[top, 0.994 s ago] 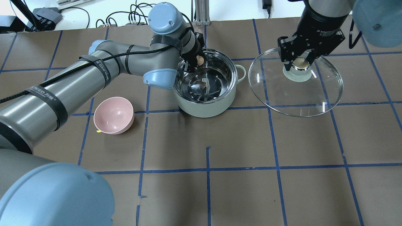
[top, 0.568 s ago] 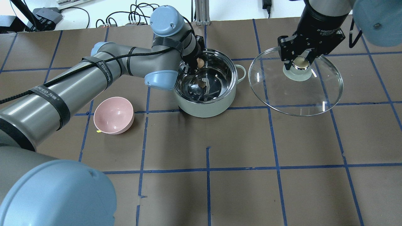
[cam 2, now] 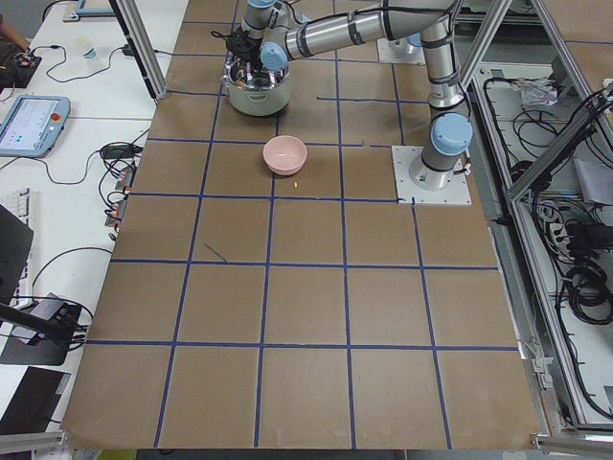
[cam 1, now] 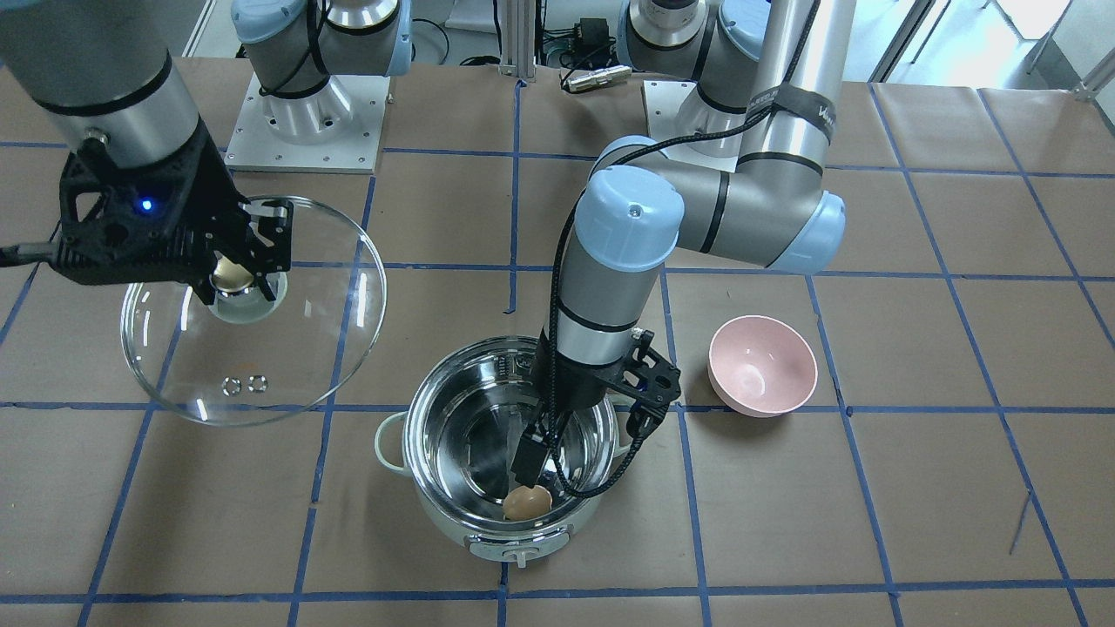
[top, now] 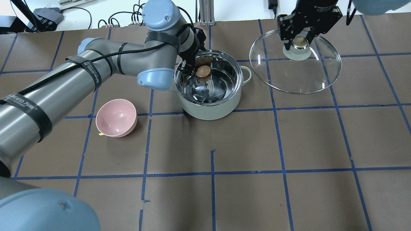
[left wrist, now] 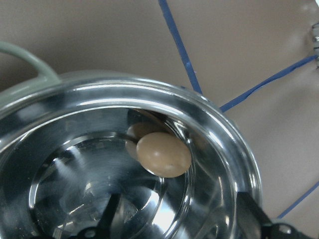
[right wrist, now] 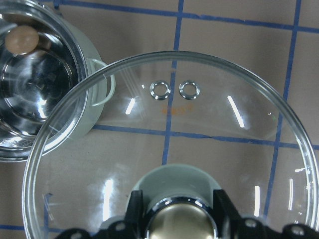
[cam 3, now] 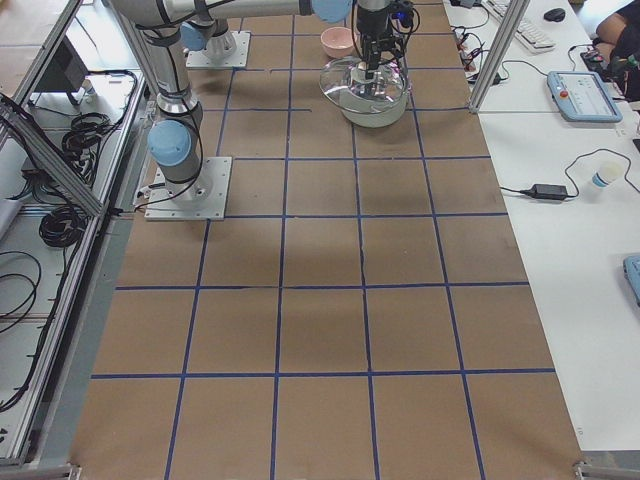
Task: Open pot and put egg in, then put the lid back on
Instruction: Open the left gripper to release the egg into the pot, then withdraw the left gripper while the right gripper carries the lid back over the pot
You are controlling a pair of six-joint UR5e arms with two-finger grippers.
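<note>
The pale green pot [top: 208, 110] stands open on the table, and it also shows in the front view [cam 1: 435, 522]. The tan egg [top: 203, 71] is inside it by the wall on the control-tab side, free of any finger [cam 1: 527, 502] [left wrist: 163, 153]. My left gripper [top: 189, 68] [left wrist: 177, 219] hangs above the pot, well over the egg, open and empty. My right gripper [top: 300, 41] [cam 1: 233, 277] is shut on the knob of the glass lid [top: 298, 73] [right wrist: 174, 139]. It holds the lid above the table, right of the pot.
An empty pink bowl [top: 116, 117] [cam 1: 762, 366] stands on the table, left of the pot on my side. Cables and boxes lie along the far table edge [top: 128, 19]. Blue tape lines cross the brown table cover.
My left gripper has opened and let go of the egg, which now lies lower in the pot. My right arm has carried the lid farther from me and slightly left.
</note>
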